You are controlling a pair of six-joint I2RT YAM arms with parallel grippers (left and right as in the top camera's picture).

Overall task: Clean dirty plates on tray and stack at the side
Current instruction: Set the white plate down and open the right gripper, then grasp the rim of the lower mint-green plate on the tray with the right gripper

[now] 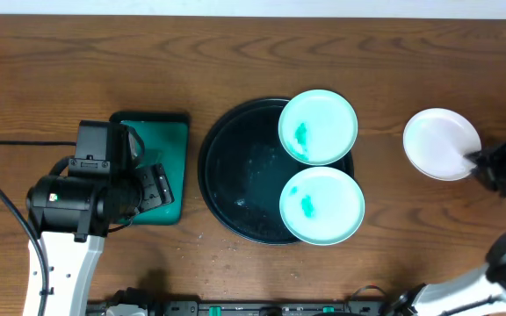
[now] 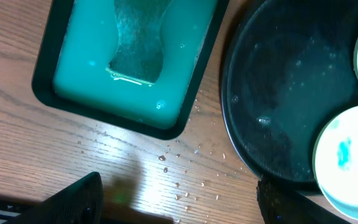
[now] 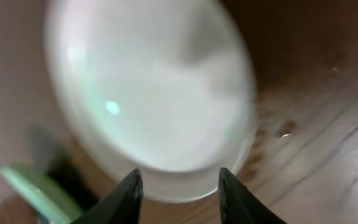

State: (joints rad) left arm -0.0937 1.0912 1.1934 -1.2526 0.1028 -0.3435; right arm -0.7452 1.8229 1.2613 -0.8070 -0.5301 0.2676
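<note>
The black round tray (image 1: 244,167) holds two mint-green plates with teal smears, one at its far right (image 1: 317,127) and one at its near right (image 1: 321,206). The white plate (image 1: 442,143) lies on the table to the right of the tray. It looks clean and fills the right wrist view (image 3: 154,93). My right gripper (image 1: 486,164) sits at its right rim, fingers (image 3: 178,186) apart around the rim edge. My left gripper (image 1: 152,189) is open and empty over the green tray.
A rectangular black-rimmed green tray (image 1: 167,132) holds teal liquid and a sponge (image 2: 138,43) at the left. Water droplets dot the wood between the two trays. Cables run along the front edge.
</note>
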